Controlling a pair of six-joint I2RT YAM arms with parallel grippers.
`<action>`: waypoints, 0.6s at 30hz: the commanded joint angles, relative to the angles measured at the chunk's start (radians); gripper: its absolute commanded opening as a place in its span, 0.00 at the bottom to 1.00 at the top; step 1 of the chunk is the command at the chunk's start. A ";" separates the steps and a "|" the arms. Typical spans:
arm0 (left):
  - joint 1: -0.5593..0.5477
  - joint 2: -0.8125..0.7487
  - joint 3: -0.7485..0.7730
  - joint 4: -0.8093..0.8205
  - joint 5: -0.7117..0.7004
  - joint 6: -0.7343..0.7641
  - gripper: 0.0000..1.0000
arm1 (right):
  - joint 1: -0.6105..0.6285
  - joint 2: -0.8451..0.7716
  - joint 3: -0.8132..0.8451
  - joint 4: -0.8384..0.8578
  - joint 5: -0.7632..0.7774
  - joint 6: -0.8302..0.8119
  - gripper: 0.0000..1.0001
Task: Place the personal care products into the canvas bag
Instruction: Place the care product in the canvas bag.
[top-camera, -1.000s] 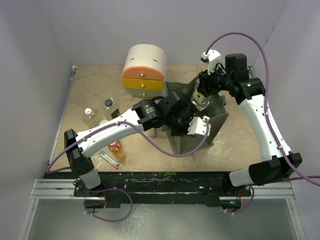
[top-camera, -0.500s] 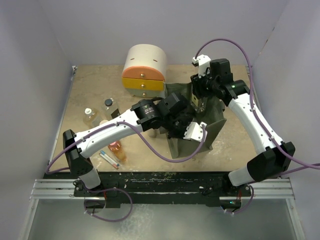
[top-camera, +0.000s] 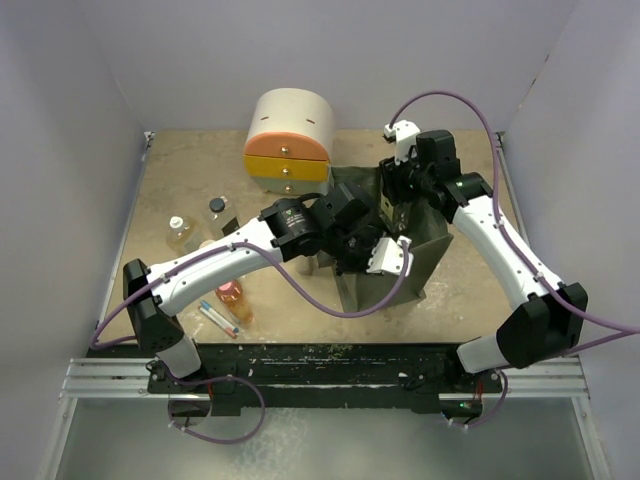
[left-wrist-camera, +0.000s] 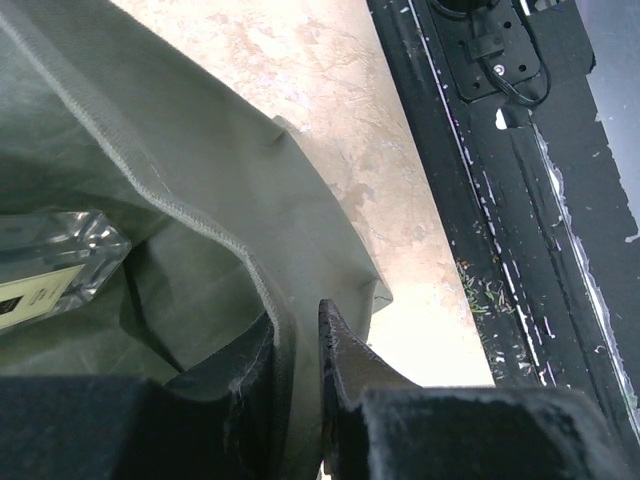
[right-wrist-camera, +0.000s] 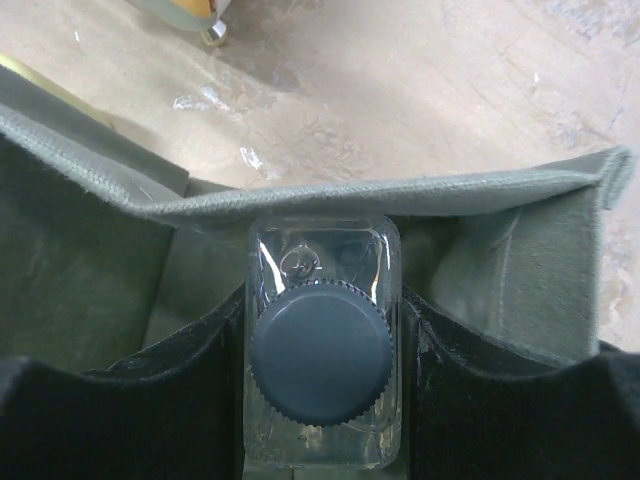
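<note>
The olive canvas bag (top-camera: 425, 255) stands open mid-table. My left gripper (top-camera: 372, 258) is shut on its near rim; in the left wrist view the fabric edge (left-wrist-camera: 262, 290) is pinched between the fingers, midway between the fingertips (left-wrist-camera: 297, 328). A clear labelled bottle (left-wrist-camera: 55, 265) shows inside the bag. My right gripper (top-camera: 393, 208) is shut on a clear square black-capped bottle (right-wrist-camera: 320, 350), held upright in the bag's mouth just below the far rim (right-wrist-camera: 400, 190). A white-capped bottle (top-camera: 180, 232), a black-capped clear bottle (top-camera: 217, 210), an orange bottle (top-camera: 232, 297) and a slim grey one (top-camera: 218, 320) lie on the table at left.
The round cream, orange and yellow drawer unit (top-camera: 290, 140) stands at the back, just left of the bag. The left arm (top-camera: 230, 255) reaches across the table over the loose bottles. The black rail (left-wrist-camera: 520, 200) runs along the table's near edge.
My right gripper has carried the clear bottle left and down into the bag's mouth. My left gripper has shifted slightly, still holding the rim.
</note>
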 joint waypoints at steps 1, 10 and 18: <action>0.016 -0.033 -0.010 0.035 0.028 -0.045 0.00 | -0.002 -0.061 0.021 0.197 -0.040 0.014 0.00; 0.019 -0.016 -0.011 0.067 0.004 -0.087 0.00 | 0.000 -0.080 -0.087 0.264 -0.001 0.065 0.00; 0.019 -0.004 -0.029 0.084 -0.002 -0.108 0.00 | 0.001 -0.079 -0.176 0.379 0.048 0.107 0.00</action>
